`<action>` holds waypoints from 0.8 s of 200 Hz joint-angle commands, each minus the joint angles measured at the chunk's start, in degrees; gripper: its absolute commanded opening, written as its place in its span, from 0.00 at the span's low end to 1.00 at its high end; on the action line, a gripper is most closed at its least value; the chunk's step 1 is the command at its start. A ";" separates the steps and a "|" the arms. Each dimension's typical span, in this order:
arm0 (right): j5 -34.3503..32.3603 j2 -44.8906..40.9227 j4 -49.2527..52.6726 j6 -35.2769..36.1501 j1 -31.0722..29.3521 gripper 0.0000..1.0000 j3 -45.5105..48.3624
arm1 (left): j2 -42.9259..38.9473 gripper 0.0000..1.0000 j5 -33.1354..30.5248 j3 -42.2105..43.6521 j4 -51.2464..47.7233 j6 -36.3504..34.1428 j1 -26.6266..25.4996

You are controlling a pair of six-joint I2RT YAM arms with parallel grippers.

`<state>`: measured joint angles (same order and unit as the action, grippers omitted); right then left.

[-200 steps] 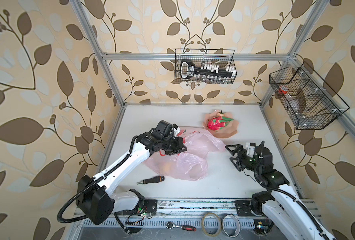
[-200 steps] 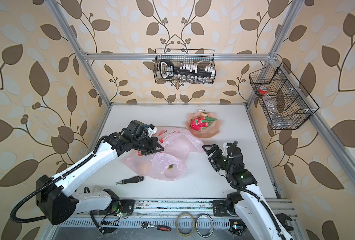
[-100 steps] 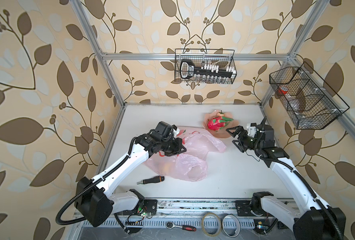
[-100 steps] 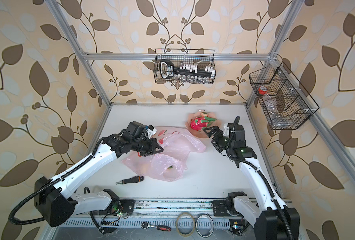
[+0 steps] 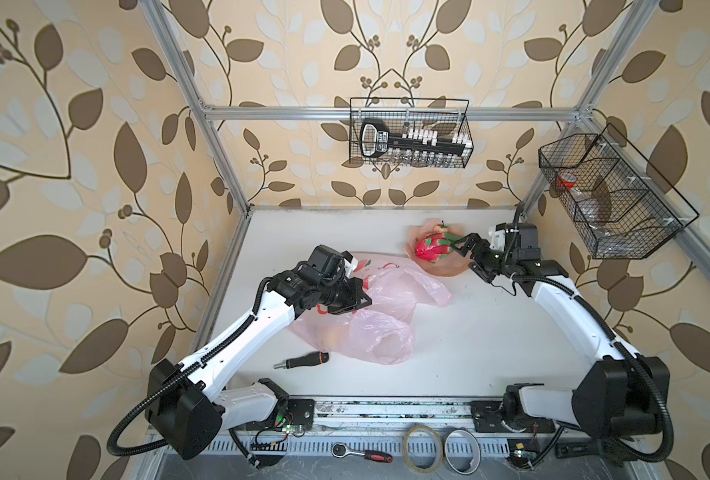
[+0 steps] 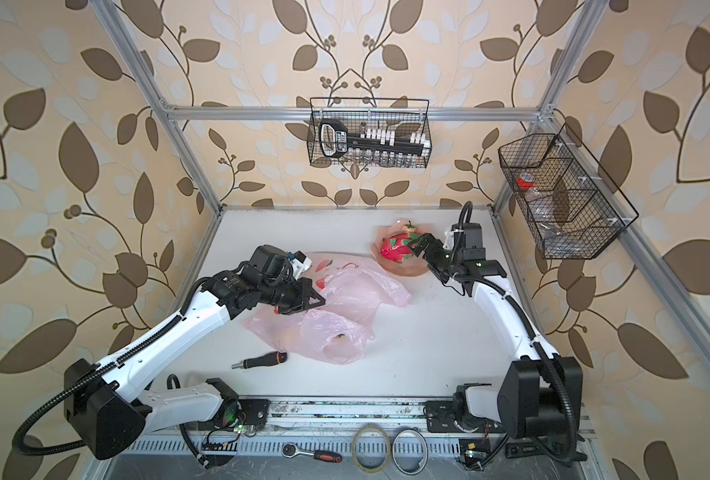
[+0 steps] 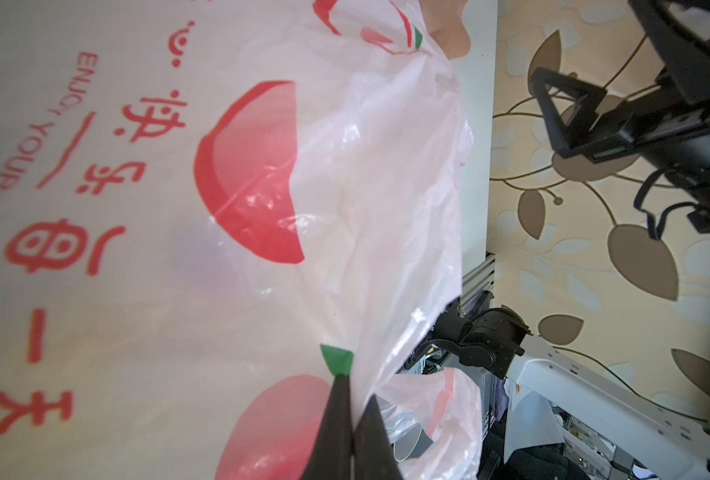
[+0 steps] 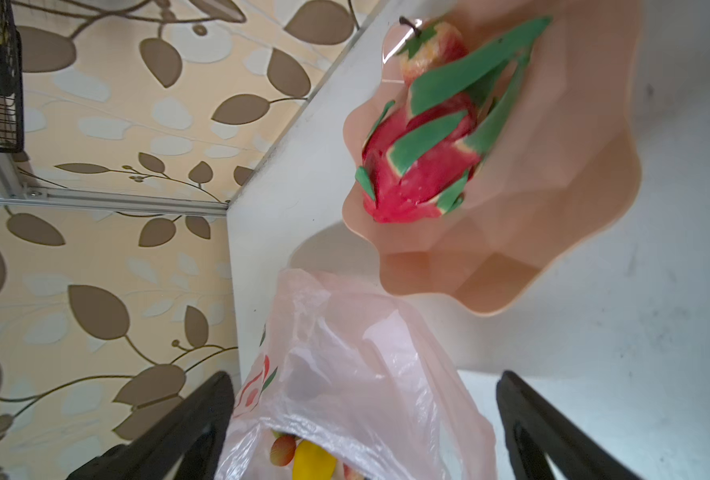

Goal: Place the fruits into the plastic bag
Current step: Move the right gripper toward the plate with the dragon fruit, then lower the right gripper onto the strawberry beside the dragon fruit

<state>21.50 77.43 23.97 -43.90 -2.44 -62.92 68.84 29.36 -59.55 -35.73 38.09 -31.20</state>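
The left gripper [image 5: 363, 300] is pinching a fold of the plastic bag [image 5: 390, 309], its jaws closed tight on the thin film. The bag is lying crumpled in the middle of the table [image 5: 469, 340]. The right gripper [image 5: 466, 254] is hovering with its jaws spread wide and gripping nothing, pointing at the dragon fruit [image 5: 430, 251]. That fruit is lying on the plate [image 5: 449, 271] beside a small reddish fruit [image 8: 432, 45]. A lemon [image 8: 312, 461] is showing inside the bag's mouth, and a screwdriver [image 5: 301, 359] is lying near the bag.

"ENJOY YOUR" on plastic bag [image 7: 366, 199]
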 commanded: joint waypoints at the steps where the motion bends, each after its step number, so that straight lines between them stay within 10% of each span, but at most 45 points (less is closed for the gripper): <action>1: -5.87 4.75 5.68 8.71 0.33 0.97 -6.02 | -2.17 0.00 -0.19 0.79 0.74 0.19 -0.52; 160: -19.48 37.99 18.77 22.45 -3.33 0.83 -42.47 | -5.77 0.00 -1.40 2.40 -1.62 1.11 -0.49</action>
<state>3.79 112.33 39.20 -24.23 -5.08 -101.08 65.04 29.02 -57.74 -36.23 38.98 -31.20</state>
